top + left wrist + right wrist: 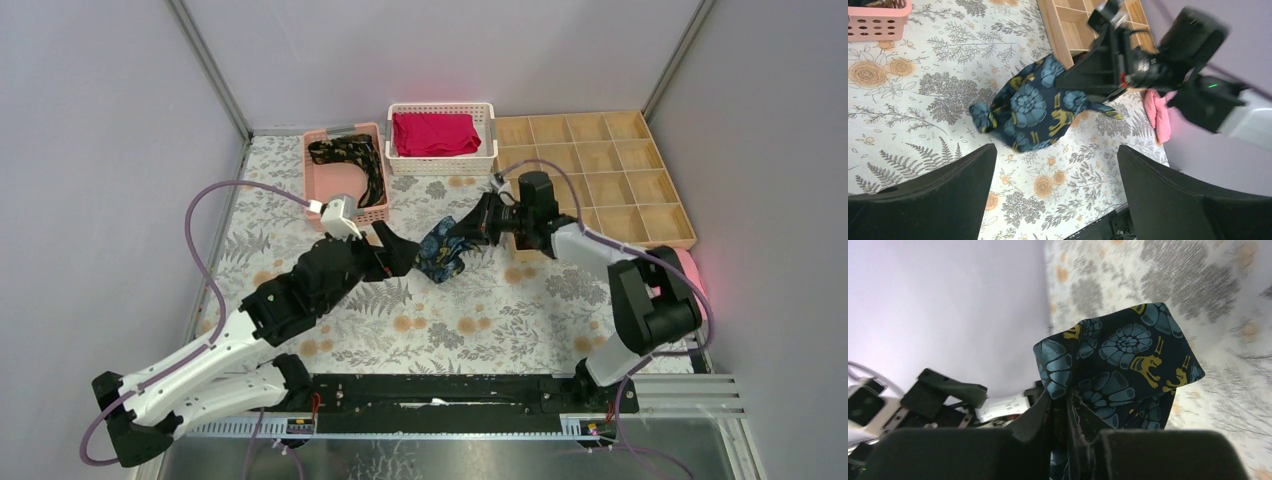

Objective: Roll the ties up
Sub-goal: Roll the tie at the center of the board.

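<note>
A black tie with blue-teal flowers and gold marks (440,252) hangs bunched in a loose bundle above the floral tablecloth, mid-table. My right gripper (468,232) is shut on its upper right edge; in the right wrist view the fabric (1128,355) is pinched between the closed fingers (1068,400). My left gripper (400,250) stands open just left of the bundle, apart from it. From the left wrist the tie (1030,107) hangs beyond the wide-spread fingers (1055,155), which have only tablecloth between them. A second tie with gold-brown pattern (355,160) lies in the pink basket (315,180).
A white basket (440,165) holding a folded red cloth (435,133) stands at the back. A wooden tray of compartments (600,180) fills the back right, close behind my right arm. A pink towel (1155,112) lies at the table's right edge.
</note>
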Controlling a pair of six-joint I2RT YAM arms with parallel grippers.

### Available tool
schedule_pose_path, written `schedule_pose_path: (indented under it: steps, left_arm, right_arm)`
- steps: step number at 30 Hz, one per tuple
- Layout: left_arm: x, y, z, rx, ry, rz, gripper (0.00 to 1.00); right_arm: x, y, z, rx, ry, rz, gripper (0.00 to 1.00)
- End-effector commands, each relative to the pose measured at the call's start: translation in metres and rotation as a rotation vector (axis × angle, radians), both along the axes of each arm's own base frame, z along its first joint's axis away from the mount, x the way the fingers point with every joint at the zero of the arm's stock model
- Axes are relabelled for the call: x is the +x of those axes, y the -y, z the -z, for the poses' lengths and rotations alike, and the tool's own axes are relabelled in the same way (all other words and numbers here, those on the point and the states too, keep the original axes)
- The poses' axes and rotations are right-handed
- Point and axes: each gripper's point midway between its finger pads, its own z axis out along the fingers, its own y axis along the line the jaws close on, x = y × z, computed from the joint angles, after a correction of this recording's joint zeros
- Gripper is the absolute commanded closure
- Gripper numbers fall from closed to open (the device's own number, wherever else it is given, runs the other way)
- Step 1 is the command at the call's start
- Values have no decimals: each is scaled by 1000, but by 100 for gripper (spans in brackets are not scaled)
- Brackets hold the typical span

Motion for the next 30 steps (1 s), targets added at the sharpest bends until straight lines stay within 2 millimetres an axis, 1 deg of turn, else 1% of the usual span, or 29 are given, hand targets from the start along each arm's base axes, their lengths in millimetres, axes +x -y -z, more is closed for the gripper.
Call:
schedule_pose_path:
  steps: [1, 2, 3, 4, 6, 7, 8, 9, 10, 11, 13, 15, 16, 17, 19, 23, 25, 26, 27, 28, 29, 30]
  left_arm:
    - [1, -2, 17, 72, -10, 0, 1]
    - [1, 0, 18, 74, -14, 6, 1]
    - [2, 2, 18, 76, -16, 11, 1]
    - [2, 4, 17, 77, -15, 18, 1]
    - [3, 6, 16, 82, -13, 28, 1]
    - [2, 6, 16, 84, -10, 31, 1]
    - [2, 6, 15, 84, -8, 33, 1]
    - [2, 5, 15, 82, -5, 32, 1]
    - [2, 5, 15, 84, -4, 33, 1]
    - [1, 4, 14, 83, 1, 33, 1]
    - [0, 1, 15, 84, 2, 29, 1]
    - [-2, -4, 14, 78, 5, 16, 1]
    - [-3, -9, 14, 76, 3, 4, 1]
    - [-5, -14, 12, 66, 7, -8, 1]
    - [-9, -26, 4, 39, 19, -35, 1]
    - [-20, -60, -22, -35, 51, -126, 1]
    - [-27, -78, -36, -72, 72, -161, 1]
    - [-31, -86, -44, -98, 84, -177, 1]
    - [-35, -94, -50, -119, 94, -189, 1]
    - [-38, -100, -57, -143, 110, -196, 1]
    - [-42, -107, -64, -164, 125, -204, 1]
    - [-45, -115, -69, -185, 139, -217, 1]
  right_arm:
    - [-11, 27, -20, -343, 177, -28, 89]
    - [-13, 31, -21, -394, 194, -33, 89]
    - [-10, 37, -24, -453, 219, -29, 89]
    - [-13, 40, -25, -502, 234, -43, 88]
    - [-16, 47, -22, -586, 249, -63, 89]
    - [-18, 47, -22, -611, 263, -74, 89]
    - [-20, 48, -19, -641, 266, -94, 89]
    - [-19, 52, -14, -711, 279, -99, 89]
    - [-21, 48, -13, -751, 303, -126, 89]
    - [-24, 52, -9, -837, 315, -162, 89]
    - [-23, 53, -5, -988, 360, -202, 89]
    - [-25, 47, -4, -1107, 406, -244, 89]
    - [-27, 42, -4, -1183, 446, -272, 89]
    - [-29, 41, -6, -1245, 472, -287, 89]
    - [-36, 31, 2, -1358, 518, -352, 90]
    - [-46, 16, 11, -1588, 600, -483, 90]
    - [-46, 4, 15, -1680, 642, -548, 90]
    - [-45, -6, 11, -1732, 698, -565, 90]
    - [-46, -9, 20, -1802, 716, -623, 90]
    - [-42, -19, 18, -1848, 751, -633, 90]
    - [-41, -25, 22, -1905, 779, -669, 90]
    - [-39, -34, 34, -1951, 816, -711, 91]
